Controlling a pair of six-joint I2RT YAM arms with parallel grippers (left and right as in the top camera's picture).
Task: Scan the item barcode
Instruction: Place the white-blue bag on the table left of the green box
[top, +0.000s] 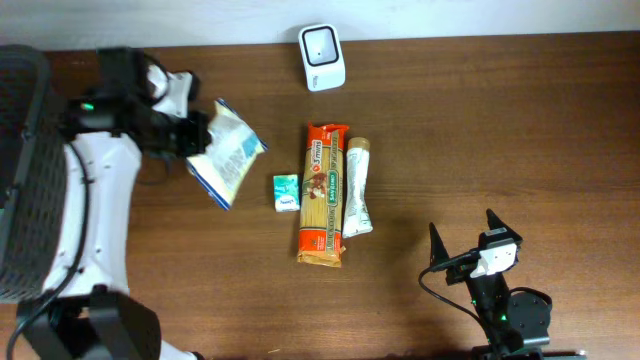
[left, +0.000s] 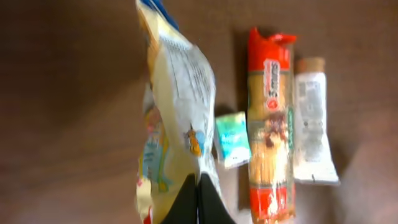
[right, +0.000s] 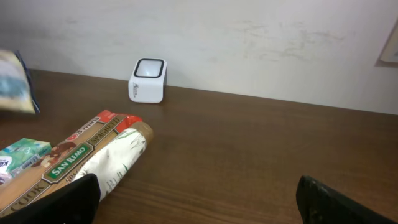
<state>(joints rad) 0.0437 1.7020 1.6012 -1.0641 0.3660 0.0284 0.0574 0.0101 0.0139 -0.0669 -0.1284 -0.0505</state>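
My left gripper (top: 195, 135) is shut on the edge of a white and blue snack bag (top: 228, 152), holding it off the table at the left. In the left wrist view the black fingertips (left: 186, 202) pinch the bag (left: 177, 106) at its lower end. The white barcode scanner (top: 322, 57) stands at the back middle of the table, also seen as a scanner (right: 148, 80) against the wall. My right gripper (top: 462, 225) is held up at the front right, open, with only bare wood between its fingers (right: 62, 202).
A red pasta packet (top: 324, 195), a white tube (top: 357, 185) and a small green box (top: 286, 192) lie side by side in the table's middle. A black mesh panel (top: 20, 170) stands at the far left.
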